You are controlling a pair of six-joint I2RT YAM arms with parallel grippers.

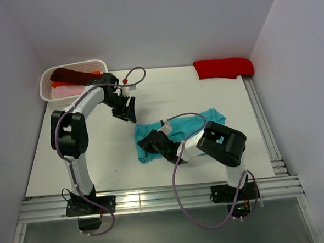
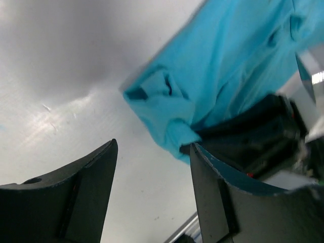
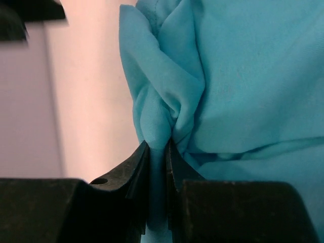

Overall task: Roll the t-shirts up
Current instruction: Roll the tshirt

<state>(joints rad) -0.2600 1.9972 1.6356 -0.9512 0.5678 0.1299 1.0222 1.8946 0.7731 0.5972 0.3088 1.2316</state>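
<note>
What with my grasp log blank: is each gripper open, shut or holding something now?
Left gripper: open, holding nothing.
Right gripper: shut on the teal t-shirt.

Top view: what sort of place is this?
Likely a robotics test cell, not a laundry: a bare white table boxed in by plain walls, a left arm and right arm bolted to a metal rail, the right gripper pinching a teal t-shirt.

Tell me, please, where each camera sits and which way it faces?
Top external: above and behind the bases, looking down on the table, left arm, right arm, teal t-shirt and basket.
Left wrist: on the left arm, looking down between open left fingers at the teal t-shirt's edge.
Right wrist: looking along the right fingers, shut on a fold of the teal t-shirt.
Both wrist views share the teal t-shirt.
</note>
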